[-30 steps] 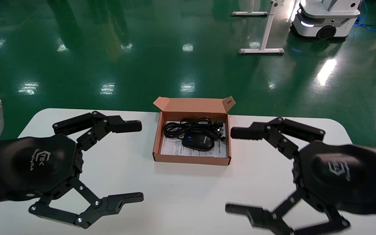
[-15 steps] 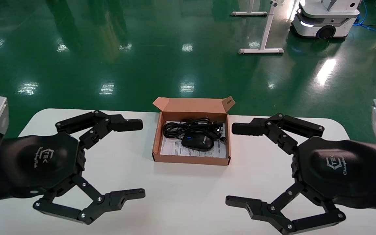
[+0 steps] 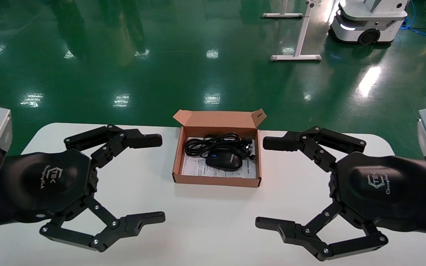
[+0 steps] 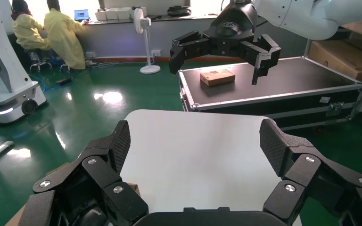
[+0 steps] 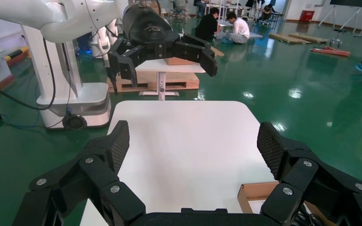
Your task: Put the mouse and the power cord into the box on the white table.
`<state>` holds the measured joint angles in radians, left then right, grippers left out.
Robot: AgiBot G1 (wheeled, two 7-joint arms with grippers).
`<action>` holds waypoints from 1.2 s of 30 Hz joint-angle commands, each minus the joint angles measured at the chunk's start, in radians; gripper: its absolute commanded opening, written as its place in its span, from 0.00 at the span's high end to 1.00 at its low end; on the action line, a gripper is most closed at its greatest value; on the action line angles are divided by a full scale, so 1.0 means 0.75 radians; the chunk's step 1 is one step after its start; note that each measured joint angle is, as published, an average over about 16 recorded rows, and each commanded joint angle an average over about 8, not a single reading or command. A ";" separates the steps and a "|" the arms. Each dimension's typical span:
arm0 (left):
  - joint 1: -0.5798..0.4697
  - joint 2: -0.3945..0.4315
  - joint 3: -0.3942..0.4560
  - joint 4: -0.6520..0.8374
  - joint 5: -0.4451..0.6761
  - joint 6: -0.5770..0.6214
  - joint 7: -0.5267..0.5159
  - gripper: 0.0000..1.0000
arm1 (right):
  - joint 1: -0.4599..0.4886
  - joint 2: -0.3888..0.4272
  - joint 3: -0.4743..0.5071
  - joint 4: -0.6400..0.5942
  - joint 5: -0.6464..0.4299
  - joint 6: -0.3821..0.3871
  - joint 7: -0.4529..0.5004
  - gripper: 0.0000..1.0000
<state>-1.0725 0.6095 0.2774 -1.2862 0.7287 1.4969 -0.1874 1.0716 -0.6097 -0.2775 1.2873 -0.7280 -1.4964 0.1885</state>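
Note:
The brown cardboard box (image 3: 179, 159) lies open at the far middle of the white table (image 3: 205, 210), its flap lid standing up behind. Inside rest the black mouse (image 3: 224, 161) with a blue wheel and, behind it, the coiled power cord (image 3: 213, 143). My left gripper (image 3: 154, 179) hovers left of the box, open and empty. My right gripper (image 3: 268, 183) hovers right of the box, open and empty too. A corner of the box (image 5: 254, 190) shows in the right wrist view. Each wrist view shows bare table between its fingers (image 4: 120, 143) (image 5: 271, 146).
Green floor surrounds the table. A white mobile robot base (image 3: 368, 20) and a white stand (image 3: 301, 37) sit far back right. The left wrist view shows a black case (image 4: 273, 89) with a small box beyond the table.
The right arm barely moved as it settled from its blurred motion; the left gripper barely moved too. Box, mouse and cord have not moved.

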 commanded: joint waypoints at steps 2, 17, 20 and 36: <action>-0.001 0.000 0.001 0.001 0.000 0.000 0.000 0.00 | 0.002 -0.001 -0.001 -0.002 -0.001 0.000 -0.001 0.00; -0.002 0.002 0.002 0.002 0.002 -0.002 0.000 0.00 | 0.005 -0.002 -0.004 -0.007 -0.004 0.002 -0.004 0.00; -0.002 0.002 0.003 0.003 0.002 -0.002 0.000 0.00 | 0.005 -0.002 -0.004 -0.007 -0.004 0.002 -0.004 0.00; -0.003 0.002 0.003 0.003 0.002 -0.002 0.000 0.00 | 0.006 -0.004 -0.005 -0.009 -0.006 0.002 -0.005 0.00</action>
<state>-1.0744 0.6111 0.2796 -1.2836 0.7305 1.4952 -0.1874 1.0764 -0.6123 -0.2813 1.2806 -0.7323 -1.4950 0.1846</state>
